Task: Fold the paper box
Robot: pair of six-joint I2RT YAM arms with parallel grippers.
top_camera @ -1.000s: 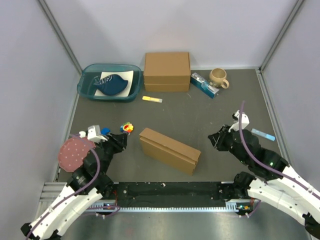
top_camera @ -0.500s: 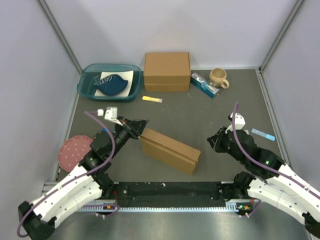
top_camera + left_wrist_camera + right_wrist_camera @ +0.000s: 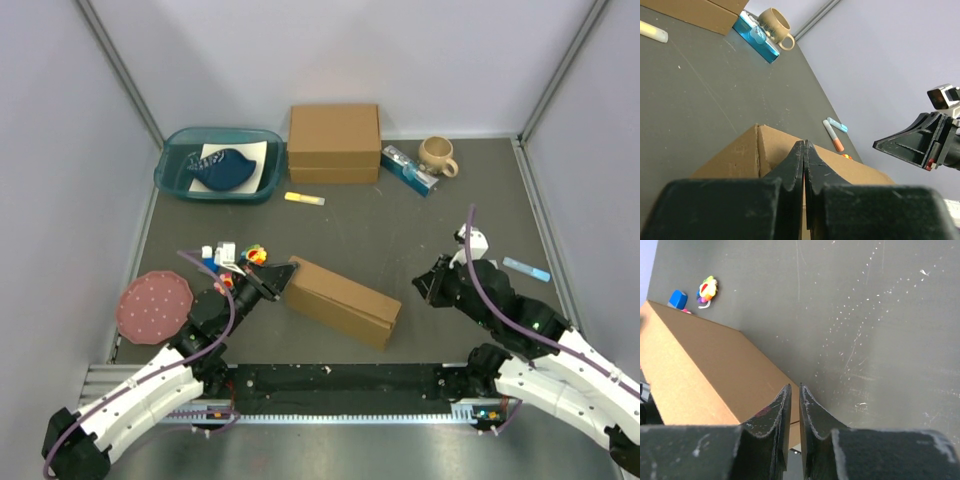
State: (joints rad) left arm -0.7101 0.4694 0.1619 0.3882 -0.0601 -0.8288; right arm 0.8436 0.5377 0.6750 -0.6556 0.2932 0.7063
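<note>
The paper box (image 3: 340, 300) stands closed on its narrow side, slanting across the middle of the table. My left gripper (image 3: 286, 272) is shut with nothing in it, and its tip is at the box's left end. In the left wrist view the closed fingertips (image 3: 804, 143) point over the box's corner (image 3: 737, 160). My right gripper (image 3: 421, 284) hovers just off the box's right end, apart from it. Its jaws are nearly together with a thin slit and nothing between them. The right wrist view shows its gripper (image 3: 795, 386) above the box's edge (image 3: 705, 375).
A thicker brown box (image 3: 334, 142) stands at the back, with a teal tray (image 3: 176, 178) to its left. A blue packet (image 3: 408, 170) and a mug (image 3: 437, 155) lie to its right. A yellow marker (image 3: 304, 199), a colourful toy (image 3: 254, 255), a pink disc (image 3: 153, 307) and a pen (image 3: 526, 269) lie around.
My left arm swung from beside the pink disc across to the box's left end, and its jaws closed. The right gripper narrowed and stayed in place.
</note>
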